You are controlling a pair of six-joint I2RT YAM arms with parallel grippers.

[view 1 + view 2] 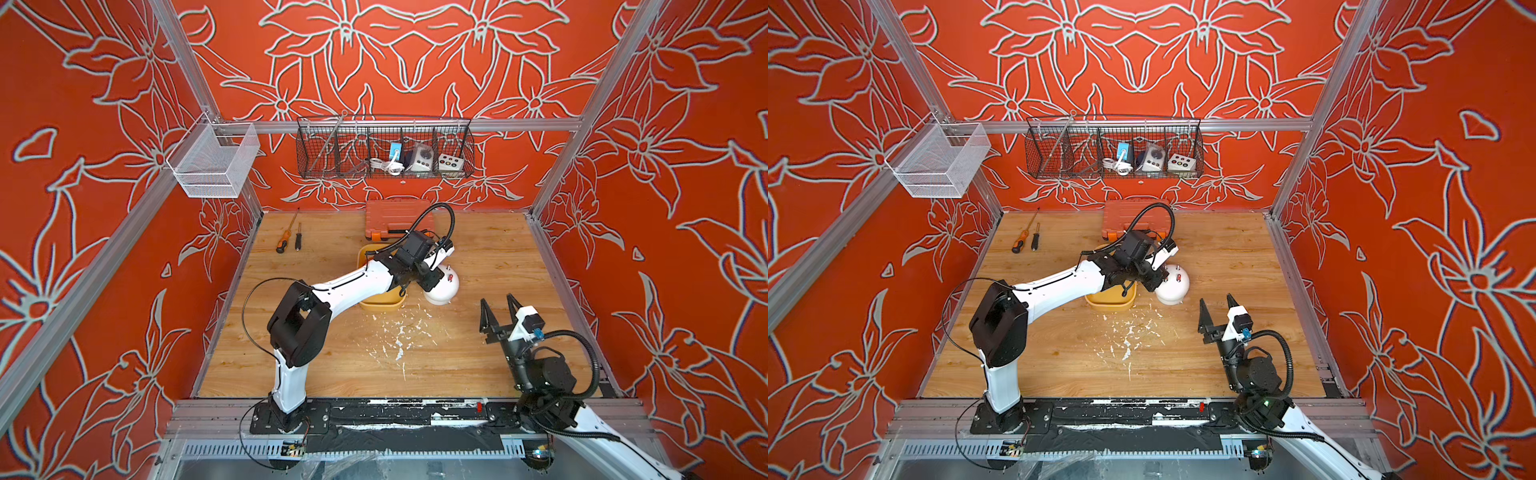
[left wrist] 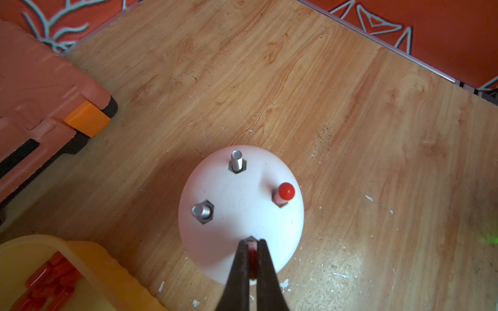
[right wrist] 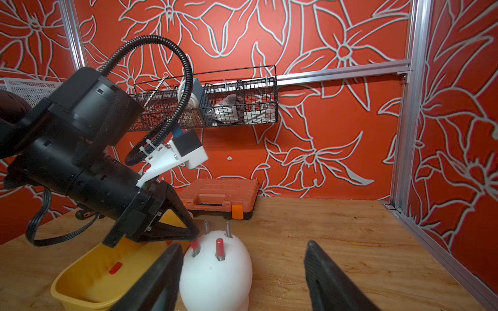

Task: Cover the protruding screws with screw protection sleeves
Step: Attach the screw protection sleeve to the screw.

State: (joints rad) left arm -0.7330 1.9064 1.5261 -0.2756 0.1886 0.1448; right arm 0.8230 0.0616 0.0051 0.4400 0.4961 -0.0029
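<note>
A white dome stands on the wooden table beside a yellow tray that holds several red screw protection sleeves. Two protruding screws are bare grey studs. A third wears a red sleeve. My left gripper is shut on another red sleeve, which sits on the dome's nearest stud. My right gripper stands open, apart from the dome on the near right side, with nothing between its fingers.
An orange tool case lies at the back of the table behind the tray. Two screwdrivers lie at the back left. A black wire basket and a white mesh basket hang on the frame. White flecks litter mid-table.
</note>
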